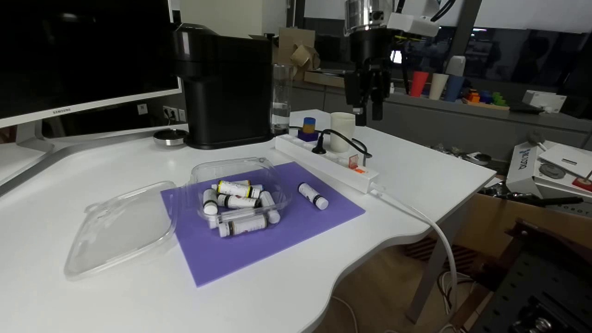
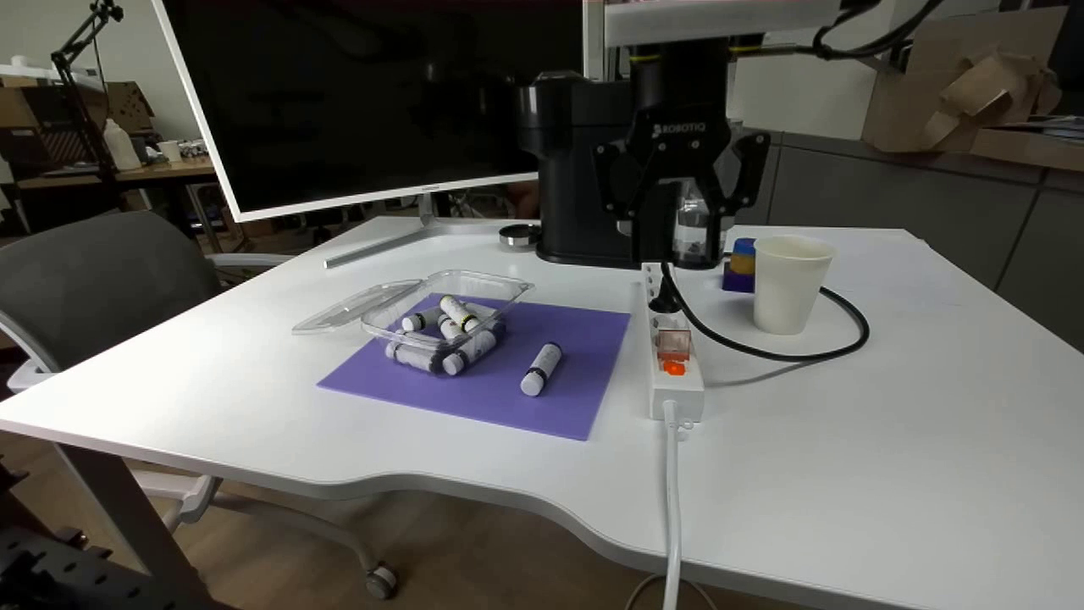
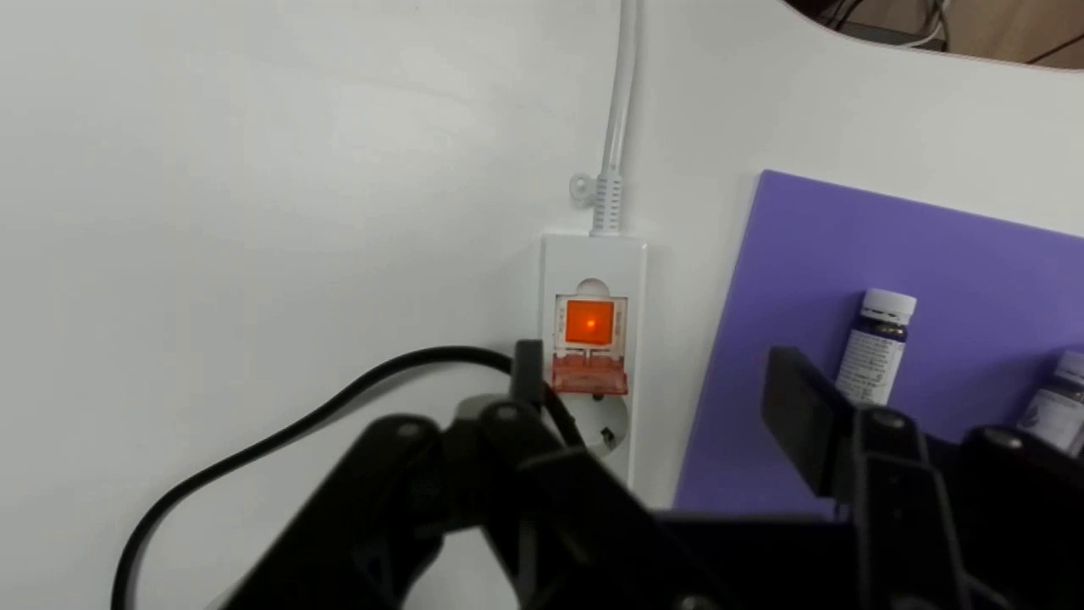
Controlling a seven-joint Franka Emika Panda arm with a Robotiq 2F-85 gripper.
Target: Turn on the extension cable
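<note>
The extension cable, a white power strip [image 1: 319,162], lies on the table in both exterior views [image 2: 677,402] and in the wrist view [image 3: 629,271]. Its orange-red switch [image 3: 590,323] sits near the cord end, with a bright spot in its middle. The clear reddish switch cover [image 3: 589,374] is flipped up; it also shows in an exterior view [image 2: 674,343]. A black plug [image 1: 319,149] sits in a socket. My gripper [image 1: 368,115] is open and empty above the strip, fingers pointing down. In the wrist view its fingers [image 3: 656,385] are wide apart, the left one beside the strip.
A white cup [image 2: 788,296] and a looping black cord [image 3: 339,398] lie beside the strip. A purple mat [image 1: 319,226] bears a clear container [image 1: 199,175] and several small bottles [image 1: 313,196]. A black coffee machine [image 1: 226,92] and a monitor [image 2: 381,93] stand behind.
</note>
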